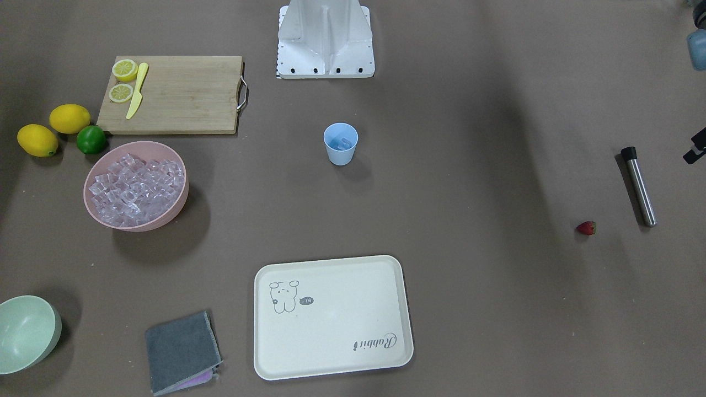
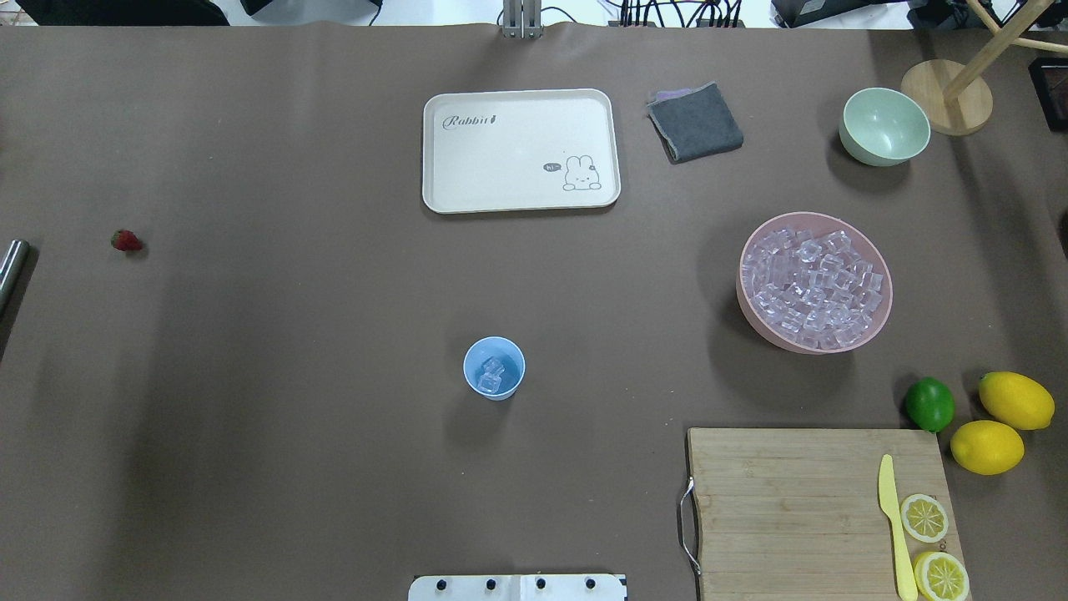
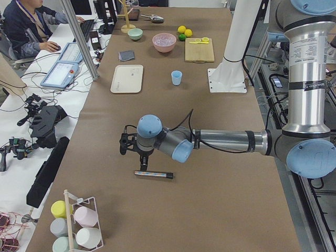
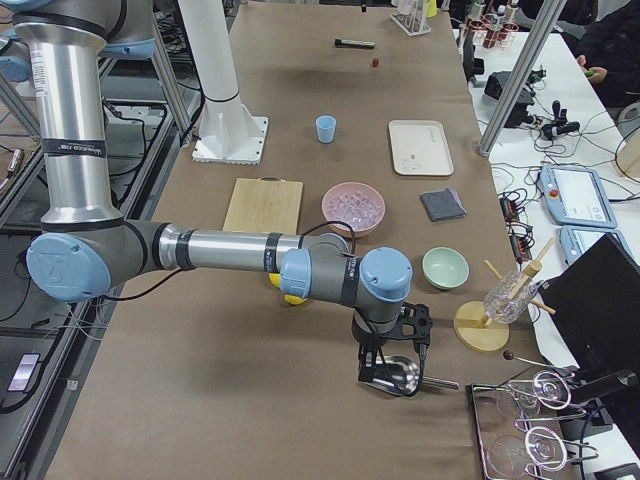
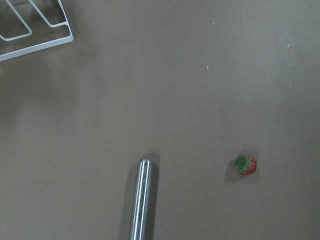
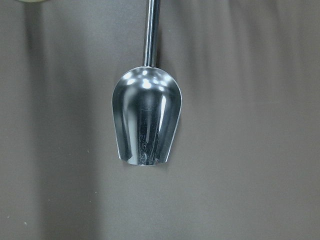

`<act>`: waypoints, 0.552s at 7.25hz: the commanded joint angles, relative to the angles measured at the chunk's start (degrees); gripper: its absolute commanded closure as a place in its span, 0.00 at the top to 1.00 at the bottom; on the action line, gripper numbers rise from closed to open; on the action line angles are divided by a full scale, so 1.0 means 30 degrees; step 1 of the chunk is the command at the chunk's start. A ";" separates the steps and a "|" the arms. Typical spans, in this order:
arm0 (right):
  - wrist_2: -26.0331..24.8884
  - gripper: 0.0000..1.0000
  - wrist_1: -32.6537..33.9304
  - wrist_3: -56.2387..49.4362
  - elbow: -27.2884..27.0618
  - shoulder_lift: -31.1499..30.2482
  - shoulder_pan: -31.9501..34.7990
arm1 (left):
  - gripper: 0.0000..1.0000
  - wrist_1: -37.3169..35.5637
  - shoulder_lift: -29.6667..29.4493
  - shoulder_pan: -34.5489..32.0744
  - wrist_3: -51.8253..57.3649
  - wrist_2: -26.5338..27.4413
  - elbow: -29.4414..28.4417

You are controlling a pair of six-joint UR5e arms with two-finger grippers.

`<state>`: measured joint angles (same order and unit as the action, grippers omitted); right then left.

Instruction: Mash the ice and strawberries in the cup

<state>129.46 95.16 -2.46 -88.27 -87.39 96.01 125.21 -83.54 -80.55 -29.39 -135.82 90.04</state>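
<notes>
The light-blue cup (image 2: 494, 368) stands upright mid-table with a few ice cubes (image 2: 491, 376) inside. More ice fills the pink bowl (image 2: 876, 325). The strawberry (image 1: 586, 227) lies alone on the mat; it also shows in the left wrist view (image 5: 245, 164), beside a steel muddler (image 5: 141, 197). My left gripper (image 3: 126, 144) hovers above the muddler (image 3: 153, 175); it is open. My right gripper (image 4: 375, 370) hangs over a steel scoop (image 6: 146, 122) lying on the mat at the table's far right end; it is open.
A cream tray (image 2: 434, 150), grey cloth (image 2: 695, 122) and pale green bowl (image 2: 884, 125) lie across the table from the robot. A cutting board (image 2: 784, 501) with lemon slices and yellow knife, two lemons and a lime (image 2: 929, 404) sit at the right. A wire rack (image 5: 35, 30) is near the muddler.
</notes>
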 commanded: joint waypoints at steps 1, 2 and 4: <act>0.0000 1.00 -0.0022 0.0000 -0.0080 -0.0020 0.0019 | 0.98 0.3836 0.0629 0.0916 -0.0105 0.0154 -0.2463; -0.0029 1.00 0.0007 0.0000 -0.0283 -0.0020 0.0019 | 0.98 0.3965 0.0834 0.1298 -0.0221 0.1112 -0.2444; -0.0058 1.00 -0.0022 0.0000 -0.0285 0.0068 0.0019 | 0.98 0.3995 -0.0239 0.2435 -0.3398 0.1414 -0.2268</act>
<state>129.33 95.16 -2.46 -89.03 -87.31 96.06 136.86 -82.27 -75.69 -34.35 -132.26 83.12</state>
